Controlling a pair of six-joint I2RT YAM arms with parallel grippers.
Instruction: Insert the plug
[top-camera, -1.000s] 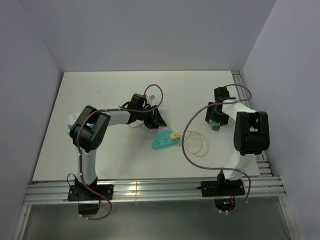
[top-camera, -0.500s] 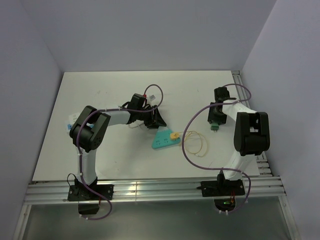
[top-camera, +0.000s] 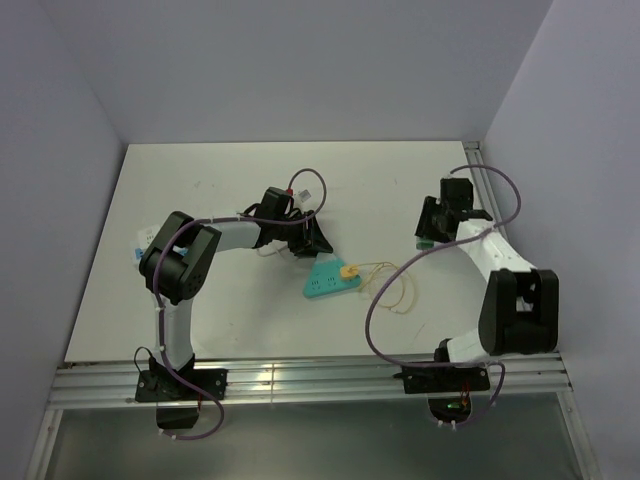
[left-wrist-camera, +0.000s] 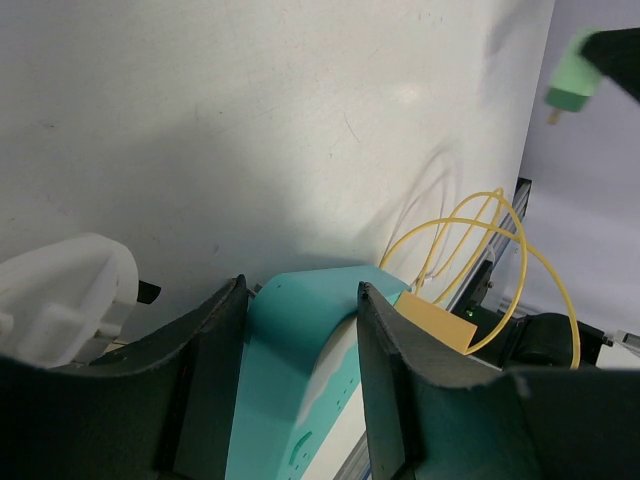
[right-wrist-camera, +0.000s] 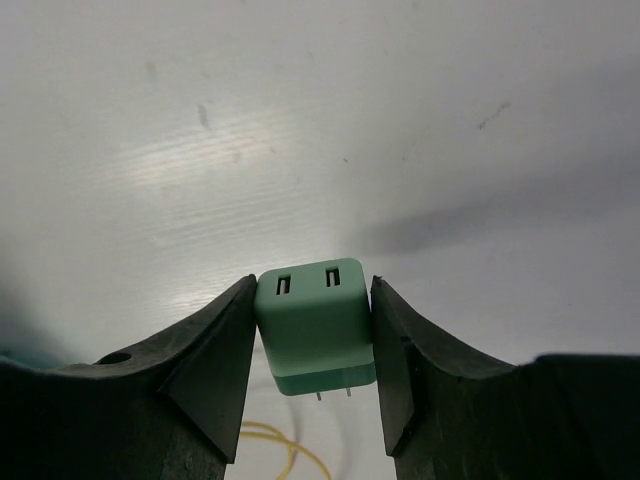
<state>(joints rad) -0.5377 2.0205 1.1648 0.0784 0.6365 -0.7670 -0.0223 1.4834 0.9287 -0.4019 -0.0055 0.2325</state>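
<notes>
One green plug in right gripper, one teal strip in left gripper.

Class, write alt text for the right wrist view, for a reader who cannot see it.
The right gripper clamps a mint-green cube plug, metal prongs at its lower edge, over a white table. A thin yellow cable loop shows below.
</notes>
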